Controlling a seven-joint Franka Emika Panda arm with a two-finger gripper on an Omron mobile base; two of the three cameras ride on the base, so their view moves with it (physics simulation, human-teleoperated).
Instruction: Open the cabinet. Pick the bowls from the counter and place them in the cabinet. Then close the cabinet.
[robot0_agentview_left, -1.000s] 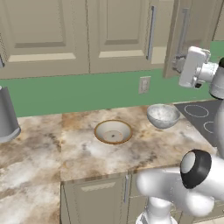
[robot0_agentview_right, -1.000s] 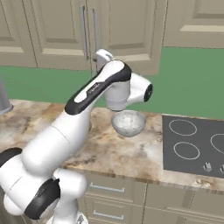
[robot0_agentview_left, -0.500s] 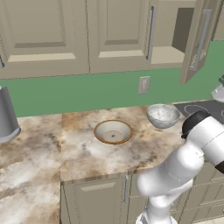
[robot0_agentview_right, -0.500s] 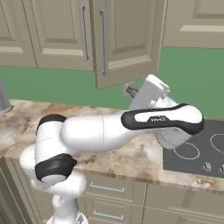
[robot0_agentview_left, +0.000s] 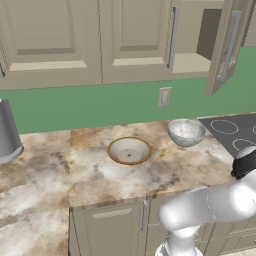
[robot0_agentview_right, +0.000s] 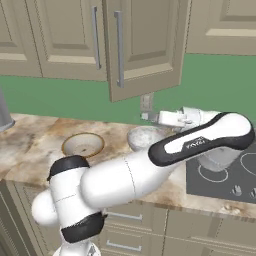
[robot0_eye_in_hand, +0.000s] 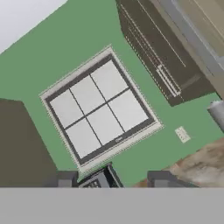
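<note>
Above the marbled tabletop (robot0_agentview_left: 100, 175), the cabinet (robot0_agentview_left: 200, 45) has its right door swung open; on the stone below sit the cream bowl (robot0_agentview_left: 129, 150) and, nearer the stovetop (robot0_agentview_left: 235, 132), the grey bowl (robot0_agentview_left: 186, 132). The claw (robot0_eye_in_hand: 113, 180) faces the green wall, fingertips apart around nothing. Risk: the low-swung arm (robot0_agentview_right: 150, 170) could knock the grey bowl.

Beige wall cabinet (robot0_agentview_left: 150, 40) with right door (robot0_agentview_left: 227, 45) swung open, left door shut, cream orange-rimmed bowl (robot0_agentview_left: 129, 150) upright on marbled counter (robot0_agentview_left: 45, 170), mottled grey-white bowl (robot0_agentview_left: 186, 132) well to its right, below the open cabinet.
</note>
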